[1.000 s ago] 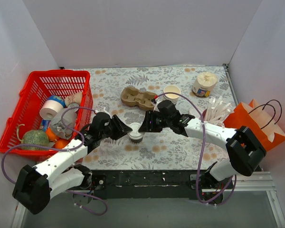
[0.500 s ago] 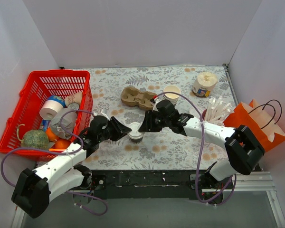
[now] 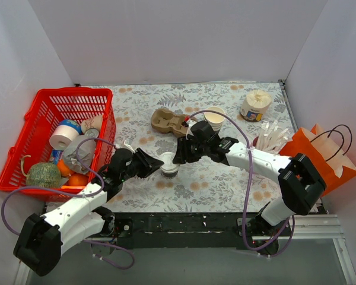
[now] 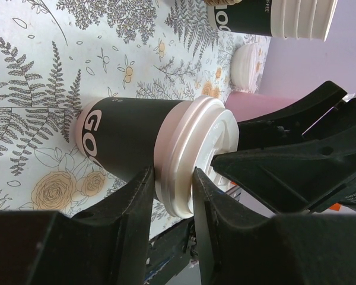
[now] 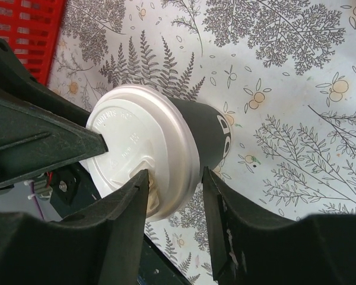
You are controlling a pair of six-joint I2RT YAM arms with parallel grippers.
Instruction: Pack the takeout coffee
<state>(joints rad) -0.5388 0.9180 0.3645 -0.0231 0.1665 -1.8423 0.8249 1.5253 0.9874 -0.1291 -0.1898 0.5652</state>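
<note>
Left gripper (image 4: 172, 181): at 9 o'clock of the cup in the overhead view, reaching in low from the near left; fingers (image 4: 130, 208) partly apart with the lid's rim between them; cannot tell whether pressing on it or only flanking it.

Takeout coffee (image 3: 169, 164): upright near the middle of the floral table (image 3: 225, 181), between the two grippers; dark wall with white lettering, round white lid (image 5: 136, 142) seated on top.

Right gripper (image 5: 175, 178): at 2 o'clock of the cup, coming in from the right; partly open astride the cup's rim, one finger (image 5: 127, 208) laid over the lid's top face, the other against the wall just under the rim.

Red basket (image 3: 101, 95): at 9 o'clock, well apart from the cup, at the table's left edge; holds a white tape roll (image 3: 64, 136), a round green fruit with a stem and other jumbled items.

Orange paper bag (image 3: 311, 155): at 3 o'clock, at the table's right edge, dark handles up.

Pink cup of white sticks (image 3: 267, 139): just left of the bag, near the right forearm.

Cardboard cup carrier (image 3: 169, 122): at 12 o'clock of the cup, near it, lying flat.

Stack of lidless cups (image 3: 215, 114): at 1 o'clock, beyond the right gripper.

Cream-topped round container (image 3: 255, 105): at 2 o'clock, farthest back on the right; contents too small to tell.
</note>
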